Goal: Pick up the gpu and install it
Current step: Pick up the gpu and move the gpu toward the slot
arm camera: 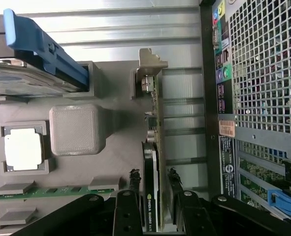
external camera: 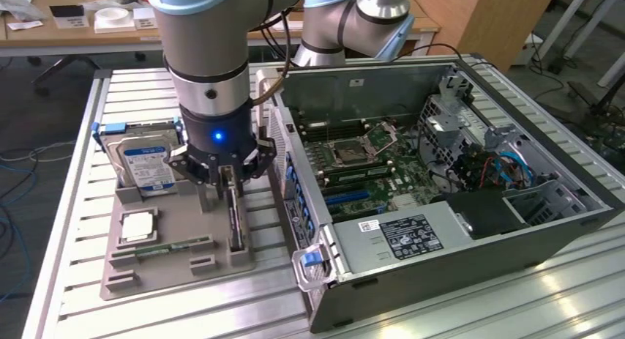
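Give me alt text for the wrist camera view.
The open pincer straddles the gpu, standing on edge in a grey holder tray. The tray also carries a hard drive, a processor chip and a RAM stick, beside the computer case.

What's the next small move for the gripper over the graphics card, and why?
Probably close the fingers. The gripper is open and straddles the gpu, which stands on edge in its slot in the grey tray. Gaps show on both sides, so it is not yet clamped.

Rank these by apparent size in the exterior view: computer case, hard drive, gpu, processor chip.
1. computer case
2. hard drive
3. gpu and processor chip: unsure, the gpu shows edge-on as a thin strip.
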You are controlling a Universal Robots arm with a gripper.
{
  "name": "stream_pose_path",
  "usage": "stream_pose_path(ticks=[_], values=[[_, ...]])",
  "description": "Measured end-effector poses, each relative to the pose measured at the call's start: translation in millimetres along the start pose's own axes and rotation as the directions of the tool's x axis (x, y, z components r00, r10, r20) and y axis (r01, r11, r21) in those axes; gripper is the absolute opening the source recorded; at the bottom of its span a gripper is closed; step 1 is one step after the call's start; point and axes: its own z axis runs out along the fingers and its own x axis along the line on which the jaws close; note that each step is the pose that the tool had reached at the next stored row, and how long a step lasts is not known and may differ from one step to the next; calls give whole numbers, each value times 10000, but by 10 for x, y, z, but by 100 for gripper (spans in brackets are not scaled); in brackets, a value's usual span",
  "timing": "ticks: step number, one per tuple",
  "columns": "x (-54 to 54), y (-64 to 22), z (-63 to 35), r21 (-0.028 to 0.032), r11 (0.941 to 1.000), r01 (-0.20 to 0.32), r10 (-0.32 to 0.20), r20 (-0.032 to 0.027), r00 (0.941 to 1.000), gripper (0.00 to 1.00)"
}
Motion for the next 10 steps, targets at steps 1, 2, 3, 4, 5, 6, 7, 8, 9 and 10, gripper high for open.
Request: stream_pose_path(ticks=[1, 2, 3, 4, 5, 6, 7, 8, 9, 10], values=[[1, -1, 18, 0, 10000, 0, 0, -1, 10000, 36], [1, -2, 35, 1, 10000, 0, 0, -1, 10000, 36], [1, -2, 54, 1, 10000, 0, 0, -1, 10000, 36], [2, -3, 71, 2, 10000, 0, 0, -2, 10000, 36], [2, -4, 90, 2, 10000, 0, 0, -2, 10000, 36], [3, -5, 107, 4, 10000, 0, 0, -2, 10000, 36], [3, -5, 124, 8, 10000, -1, 1, -2, 10000, 36], [4, -6, 142, 12, 10000, 0, 0, 0, 10000, 36], [4, -6, 158, 16, 10000, 0, 0, -1, 10000, 36], [4, -7, 174, 19, 10000, 0, 0, -1, 10000, 36]])
